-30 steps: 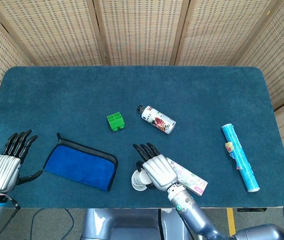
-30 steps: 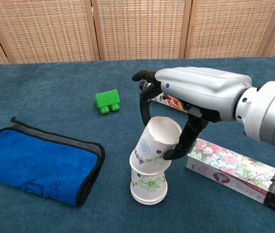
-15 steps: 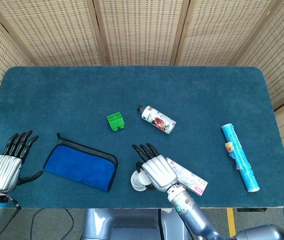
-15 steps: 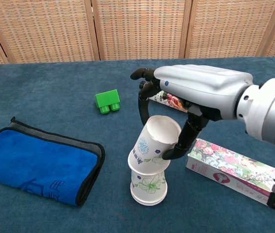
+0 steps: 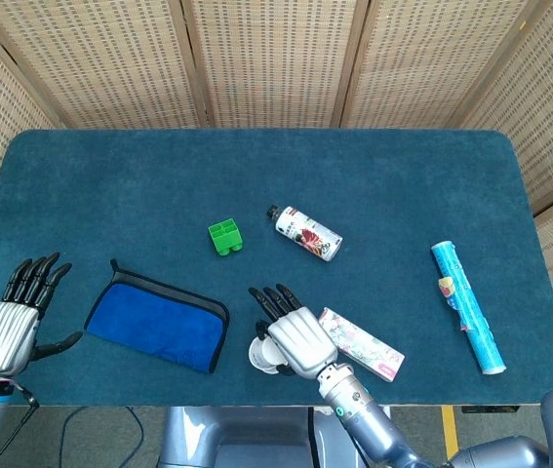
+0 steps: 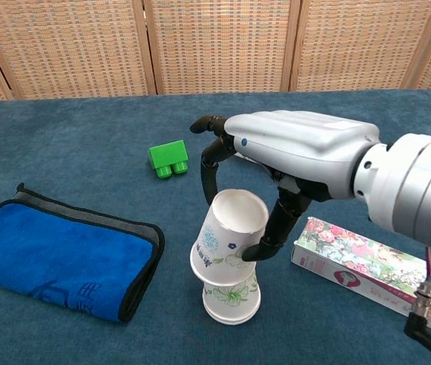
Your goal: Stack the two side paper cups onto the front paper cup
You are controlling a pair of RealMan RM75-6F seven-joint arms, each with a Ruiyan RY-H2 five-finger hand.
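Observation:
A white paper cup (image 6: 228, 234) with a floral print leans to the right on top of a second paper cup (image 6: 232, 295) standing near the table's front edge. My right hand (image 6: 295, 152) reaches over from the right and grips the upper cup between thumb and fingers. From the head view, the right hand (image 5: 296, 337) covers most of the cups (image 5: 259, 359). My left hand (image 5: 11, 319) hovers at the far left front with its fingers spread, holding nothing.
A blue cloth (image 6: 55, 255) lies left of the cups. A green block (image 6: 168, 159) and a lying bottle (image 5: 303, 232) sit behind them. A floral box (image 6: 367, 262) lies just to their right, and a blue tube (image 5: 465, 305) lies further right.
My right hand has shifted left with the upper cup, which now sits further left over the bottom cup. The left hand has barely moved.

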